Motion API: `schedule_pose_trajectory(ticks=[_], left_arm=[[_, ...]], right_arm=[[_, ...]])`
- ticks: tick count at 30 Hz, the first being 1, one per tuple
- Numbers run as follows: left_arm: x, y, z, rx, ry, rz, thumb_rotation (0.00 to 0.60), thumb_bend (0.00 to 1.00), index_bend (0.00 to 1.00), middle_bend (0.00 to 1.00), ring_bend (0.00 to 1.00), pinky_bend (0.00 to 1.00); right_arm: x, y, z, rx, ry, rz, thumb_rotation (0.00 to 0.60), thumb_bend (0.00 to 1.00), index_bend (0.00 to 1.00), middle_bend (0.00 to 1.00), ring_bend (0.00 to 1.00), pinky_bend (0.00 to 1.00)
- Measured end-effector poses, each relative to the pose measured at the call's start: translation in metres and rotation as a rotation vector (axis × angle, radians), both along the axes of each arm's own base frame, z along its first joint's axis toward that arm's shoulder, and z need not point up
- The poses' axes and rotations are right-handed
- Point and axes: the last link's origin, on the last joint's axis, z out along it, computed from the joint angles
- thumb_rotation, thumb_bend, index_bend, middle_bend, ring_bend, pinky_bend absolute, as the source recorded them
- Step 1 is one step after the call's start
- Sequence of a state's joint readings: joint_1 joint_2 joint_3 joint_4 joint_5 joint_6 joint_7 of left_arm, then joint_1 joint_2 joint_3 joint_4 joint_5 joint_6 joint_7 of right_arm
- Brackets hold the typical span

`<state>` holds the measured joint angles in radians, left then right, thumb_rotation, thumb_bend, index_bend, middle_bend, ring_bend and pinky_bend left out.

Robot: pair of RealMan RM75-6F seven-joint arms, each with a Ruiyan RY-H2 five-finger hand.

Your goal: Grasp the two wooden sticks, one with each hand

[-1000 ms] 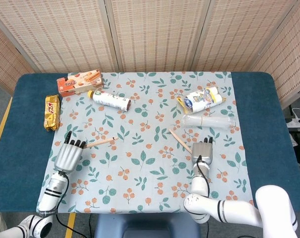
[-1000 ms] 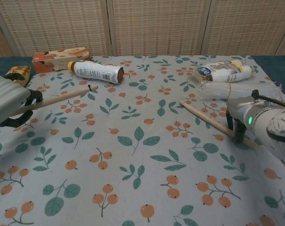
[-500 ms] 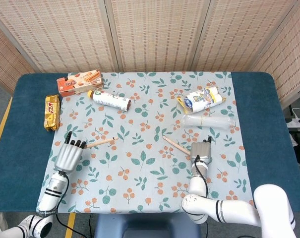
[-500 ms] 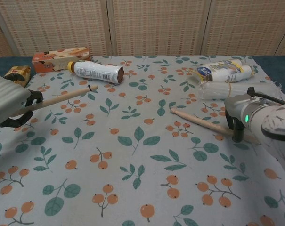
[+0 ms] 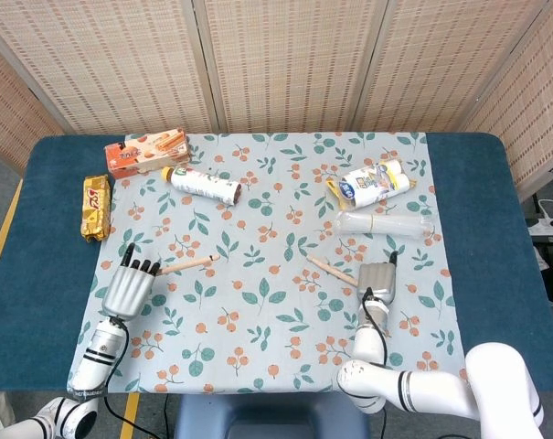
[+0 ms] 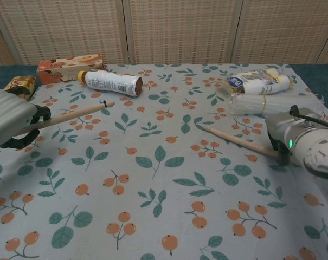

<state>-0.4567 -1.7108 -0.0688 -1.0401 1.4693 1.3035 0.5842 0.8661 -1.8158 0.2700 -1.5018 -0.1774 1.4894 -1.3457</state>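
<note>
Tabletop (image 5: 258,302) with floral cloth. Left robot hand (image 6: 9,116) grips the left stick (image 6: 71,113) at its near end; long axis runs up-right from the hand, tip raised. Right robot hand (image 6: 294,142) closes on the near end of the right stick (image 6: 237,141), which runs up-left, far tip apparently still touching the cloth. Versus half a second ago: right stick has swung and shifted toward the hand; left stick barely changed.
</note>
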Motion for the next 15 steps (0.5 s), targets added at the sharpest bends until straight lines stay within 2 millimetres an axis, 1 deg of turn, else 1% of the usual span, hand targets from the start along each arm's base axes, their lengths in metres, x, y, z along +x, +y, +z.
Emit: schedule_pose_trajectory(ticks=[6, 10, 15], left_arm=[[0.001, 0.000, -0.002, 0.001, 0.006, 0.003, 0.600, 0.63, 0.83, 0.92, 0.56, 0.19], [0.000, 0.001, -0.002, 0.001, 0.015, 0.004, 0.600, 0.63, 0.83, 0.92, 0.56, 0.19], [0.000, 0.002, -0.002, 0.005, 0.020, 0.006, 0.600, 0.63, 0.83, 0.92, 0.56, 0.19]], right_arm=[[-0.010, -0.002, -0.002, -0.006, -0.038, 0.009, 0.600, 0.46, 0.80, 0.65, 0.44, 0.00], [-0.018, -0.004, -0.004, -0.014, -0.079, 0.014, 0.600, 0.52, 0.89, 0.73, 0.52, 0.00], [-0.024, -0.005, -0.004, -0.018, -0.102, 0.052, 0.600, 0.55, 0.98, 0.82, 0.58, 0.00]])
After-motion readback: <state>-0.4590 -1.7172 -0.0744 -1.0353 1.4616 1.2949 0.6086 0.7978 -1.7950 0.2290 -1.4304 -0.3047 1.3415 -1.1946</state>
